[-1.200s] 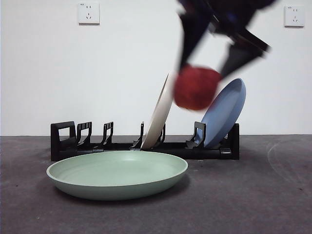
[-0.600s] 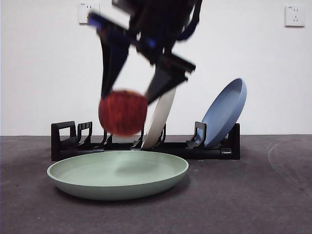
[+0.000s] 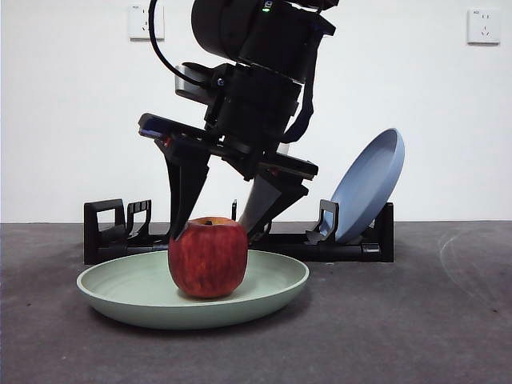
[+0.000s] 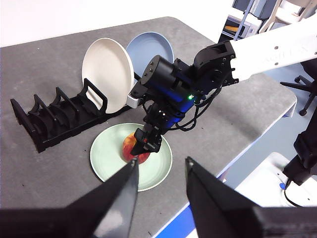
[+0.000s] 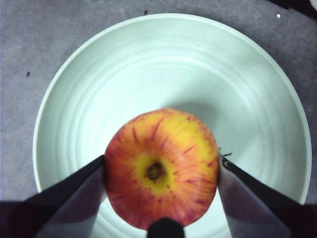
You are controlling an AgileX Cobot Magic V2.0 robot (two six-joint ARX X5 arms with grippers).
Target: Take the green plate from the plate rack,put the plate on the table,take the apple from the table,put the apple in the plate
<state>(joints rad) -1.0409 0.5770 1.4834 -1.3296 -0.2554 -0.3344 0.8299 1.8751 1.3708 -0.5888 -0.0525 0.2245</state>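
The red apple stands upright in the middle of the pale green plate, which lies flat on the dark grey table in front of the black plate rack. My right gripper reaches down from above, one jaw against each side of the apple, shut on it over the green plate. In the left wrist view my left gripper hangs high above the table, open and holding nothing, with the green plate and the apple far below it.
A cream-white plate and a blue plate lean upright in the plate rack behind the green plate. The table's edge runs close to the green plate on the side away from the rack.
My right gripper carried the apple leftward from in front of the blue plate and down. The apple now rests in the green plate.
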